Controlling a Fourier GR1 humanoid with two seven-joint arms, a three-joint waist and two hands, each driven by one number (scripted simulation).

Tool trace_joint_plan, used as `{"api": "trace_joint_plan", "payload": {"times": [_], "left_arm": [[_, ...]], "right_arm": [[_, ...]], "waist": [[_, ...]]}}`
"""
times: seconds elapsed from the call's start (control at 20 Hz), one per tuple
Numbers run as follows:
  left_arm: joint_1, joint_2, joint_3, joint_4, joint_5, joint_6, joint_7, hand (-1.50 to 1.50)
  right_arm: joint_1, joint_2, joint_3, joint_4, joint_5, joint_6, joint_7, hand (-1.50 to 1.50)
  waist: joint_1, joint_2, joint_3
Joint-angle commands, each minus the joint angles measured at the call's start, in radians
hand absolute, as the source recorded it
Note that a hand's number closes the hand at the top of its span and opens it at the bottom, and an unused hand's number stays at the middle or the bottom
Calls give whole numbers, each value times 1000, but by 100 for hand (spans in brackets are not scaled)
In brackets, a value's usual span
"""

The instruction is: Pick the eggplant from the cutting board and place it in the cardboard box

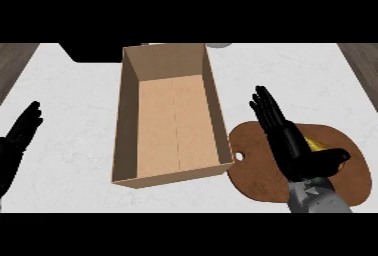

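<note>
i note right hand (295, 145) fingers straight over cutting board (255, 175), covering eggplant (319, 145), gripping nothing; cardboard box (173, 120) mid-counter; left hand (18, 137) open, resting at left edge.

A kitchen: pale marbled counter (74, 150) with a round wooden cutting board (255, 172).

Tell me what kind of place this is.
Probably a kitchen counter: a pale, lightly marbled worktop with a round wooden cutting board on it, beside an open cardboard box. The right hand hovers open over the board; the left hand rests at the view's left edge.
</note>
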Motion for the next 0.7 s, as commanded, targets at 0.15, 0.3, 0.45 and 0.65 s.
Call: {"api": "trace_joint_plan", "payload": {"times": [0.15, 0.3, 0.45, 0.65], "left_arm": [[-4, -118, -56, 55, -101, 75, -67, 0], [-12, -111, -55, 54, -73, 61, -36, 0], [-37, -195, -98, 135, -108, 101, -72, 0], [-98, -185, -77, 93, -114, 94, 29, 0]], "right_arm": [[-141, -78, -107, 148, -154, 289, -43, -150], [-179, -398, -42, 164, 188, 298, 27, -150], [-105, -215, -142, 347, 103, 157, -59, -150], [-112, -253, -270, 544, -1, 345, -279, -150]], "waist": [[17, 12, 14], [13, 12, -20], [6, 17, 14], [14, 12, 15]]}}
